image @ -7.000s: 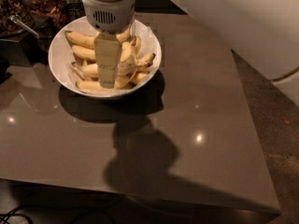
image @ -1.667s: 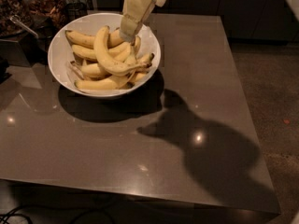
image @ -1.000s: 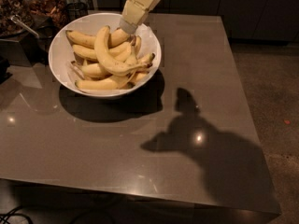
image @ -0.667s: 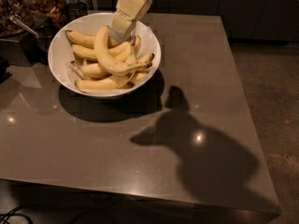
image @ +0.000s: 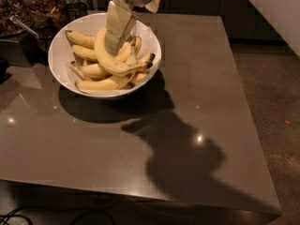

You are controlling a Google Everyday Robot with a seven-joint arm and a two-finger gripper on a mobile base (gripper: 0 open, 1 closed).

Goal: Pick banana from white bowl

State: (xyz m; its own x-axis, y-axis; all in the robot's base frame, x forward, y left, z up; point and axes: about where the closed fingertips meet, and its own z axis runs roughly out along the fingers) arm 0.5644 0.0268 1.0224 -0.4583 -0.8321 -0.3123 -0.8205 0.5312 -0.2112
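Observation:
The white bowl [image: 60,74] stands at the back left of the grey table [image: 197,102] and holds a pile of several yellow bananas. The banana [image: 117,66], curved and lying on top of the pile, runs from the bowl's middle to a dark tip near the right rim. My gripper [image: 114,44] hangs down from the top edge of the camera view over the bowl. Its pale tip is at the upper left part of the top banana and hides a stretch of it. Nothing is lifted out of the bowl.
Jars of dark snacks [image: 44,3] and a metal scoop handle [image: 21,25] stand behind and left of the bowl. The arm's shadow [image: 178,158] lies across the table's middle. The table's right edge drops to the floor [image: 276,102]. Cables [image: 14,217] lie at the bottom left.
The gripper has moved left and up. The arm's shadow has slid left across the table. The bananas and the bowl have not moved.

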